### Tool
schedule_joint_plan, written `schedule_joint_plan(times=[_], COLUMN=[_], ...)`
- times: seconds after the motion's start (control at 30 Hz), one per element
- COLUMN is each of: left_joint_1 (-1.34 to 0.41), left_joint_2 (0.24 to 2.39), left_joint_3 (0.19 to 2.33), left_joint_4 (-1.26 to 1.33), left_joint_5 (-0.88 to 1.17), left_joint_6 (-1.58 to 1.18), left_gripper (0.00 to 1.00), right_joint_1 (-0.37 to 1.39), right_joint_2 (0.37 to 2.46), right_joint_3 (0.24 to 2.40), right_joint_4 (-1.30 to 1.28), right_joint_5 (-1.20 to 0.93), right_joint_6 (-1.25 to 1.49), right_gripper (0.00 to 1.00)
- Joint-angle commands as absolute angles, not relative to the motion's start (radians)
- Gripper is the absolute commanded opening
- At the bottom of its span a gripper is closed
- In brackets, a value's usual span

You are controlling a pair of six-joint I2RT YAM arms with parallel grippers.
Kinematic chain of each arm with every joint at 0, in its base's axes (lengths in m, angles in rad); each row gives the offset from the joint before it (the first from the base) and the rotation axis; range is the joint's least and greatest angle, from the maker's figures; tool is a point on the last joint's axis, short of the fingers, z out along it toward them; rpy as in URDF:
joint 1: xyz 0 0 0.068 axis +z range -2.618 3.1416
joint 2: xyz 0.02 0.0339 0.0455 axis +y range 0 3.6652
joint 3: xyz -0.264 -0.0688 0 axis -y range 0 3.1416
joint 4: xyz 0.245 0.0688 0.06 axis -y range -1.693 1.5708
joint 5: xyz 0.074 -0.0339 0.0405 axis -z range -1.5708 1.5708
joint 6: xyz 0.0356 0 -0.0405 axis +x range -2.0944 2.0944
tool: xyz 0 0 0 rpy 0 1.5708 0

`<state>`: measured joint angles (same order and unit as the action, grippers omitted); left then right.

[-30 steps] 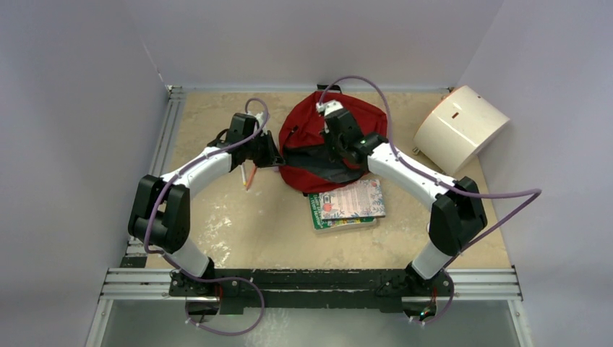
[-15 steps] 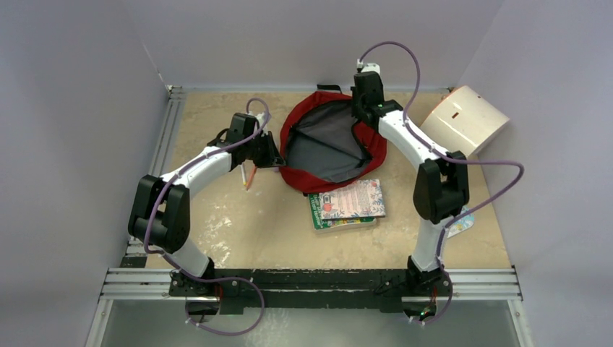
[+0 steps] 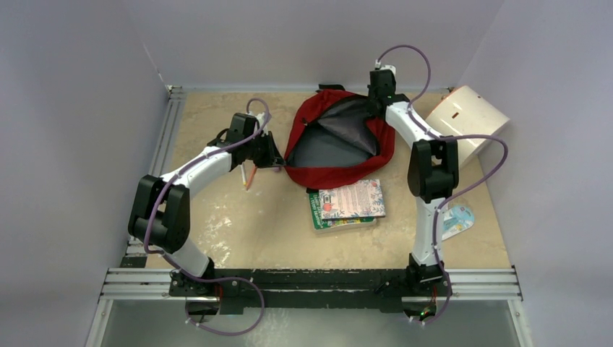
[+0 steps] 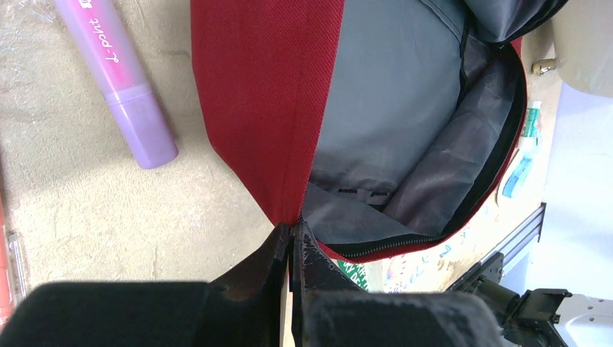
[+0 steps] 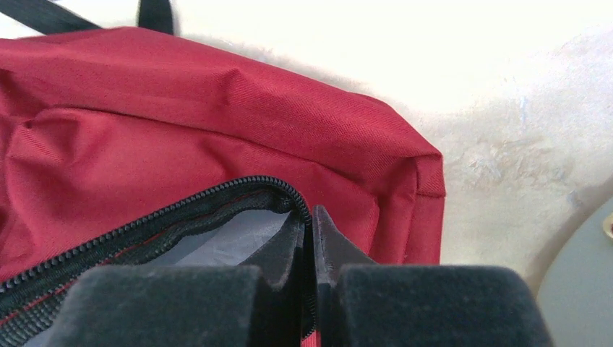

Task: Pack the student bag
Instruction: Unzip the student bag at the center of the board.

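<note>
At the far middle of the table [image 3: 238,224], the student bag [image 3: 340,173] lies unzipped between the arms, the left gripper [image 3: 277,161] pinched tight on its left rim and the right gripper [image 3: 376,102] clamped on its far-right rim.

The student bag [image 4: 253,108] is dark-red woven cloth, matt with a coarse visible weave. Its grey lining [image 4: 390,94] is thinner, smoother fabric with a faint sheen, and its black zipper [image 5: 181,210] has fine ribbed teeth. The purple marker [image 4: 119,79] is smooth, glossy plastic, the table [image 4: 87,217] is beige, mottled and rough, and the book [image 3: 347,202] has a printed paper cover.
</note>
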<state>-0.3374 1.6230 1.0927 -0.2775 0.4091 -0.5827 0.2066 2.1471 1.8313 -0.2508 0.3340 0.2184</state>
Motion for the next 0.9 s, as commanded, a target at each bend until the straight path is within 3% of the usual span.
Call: schedule_joint_plan(times=[0.0, 0.43, 0.63, 0.87], left_joint_1=[-0.345, -0.355, -0.365, -0.367], left_joint_2=[1.599, 1.655, 1.671, 1.687], left_joint_3=[1.127, 1.203, 1.25, 1.313], left_joint_4=[-0.278, -0.286, -0.293, -0.324], left_joint_5=[0.438, 0.455, 0.457, 0.435], left_joint_6=[-0.567, -0.563, -0.554, -0.526], left_gripper=[0.0, 0.02, 0.22, 0.36], right_joint_1=[0.174, 0.173, 0.173, 0.172], right_joint_2=[2.175, 2.075, 1.975, 1.883], right_joint_3=[1.885, 1.841, 1.765, 1.668], right_joint_4=[-0.253, -0.23, -0.223, -0.207], right_joint_5=[0.348, 0.228, 0.194, 0.203], right_joint_6=[0.215, 0.247, 0.262, 0.28], right_gripper=[0.06, 0.52, 0.58, 0.62])
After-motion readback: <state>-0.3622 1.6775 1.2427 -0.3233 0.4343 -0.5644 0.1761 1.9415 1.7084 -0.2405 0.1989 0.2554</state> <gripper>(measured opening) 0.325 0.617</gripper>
